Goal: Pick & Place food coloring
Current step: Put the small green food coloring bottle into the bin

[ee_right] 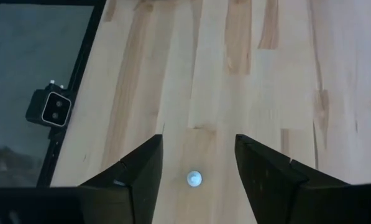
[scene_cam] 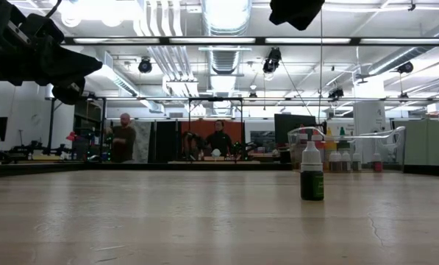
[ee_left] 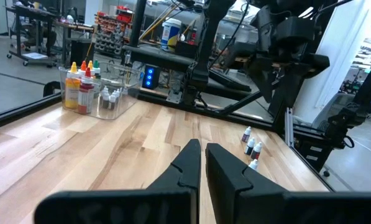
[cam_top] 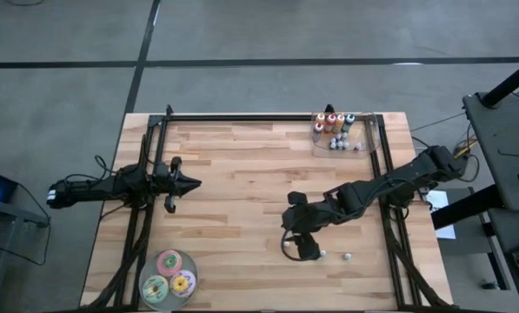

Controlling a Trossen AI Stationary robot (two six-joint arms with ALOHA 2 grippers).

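**Right claw spread over a lone bottle near the table's front edge**

The right gripper [ee_right: 197,171] hangs low over the wooden table [cam_top: 242,165], its two dark, wedge-shaped fingers [ee_right: 135,177] set wide apart. Between them, seen from straight above, sits one small food coloring bottle [ee_right: 194,179] — only its round pale cap shows, and neither finger touches it. The fingers hold nothing. In the high view this gripper [cam_top: 304,248] is at the front of the table, right of centre, with two more tiny pale-capped bottles [cam_top: 347,257] standing on the boards just beside it.

The left gripper [ee_left: 201,163] waits above the left side of the table, its blunt black fingers drawn nearly together with only a thin slit between them, empty.

From table height one dark-bodied bottle [scene_cam: 312,175] stands upright on the wood, with a white tapered cap and a squat cylindrical body.

The rest of the food coloring sits in a clear, thin-walled plastic tray [cam_top: 363,139] at the far right corner: taller bottles with red and orange bodies [cam_top: 332,123] upright at one end, small pale-capped ones [cam_top: 339,143] beside them.

The tabletop is pale butcher-block — narrow glued strips with a visible grain and a smooth, faintly glossy finish. At its front left corner lie three flat round discs [cam_top: 169,276], pink, green and yellow.
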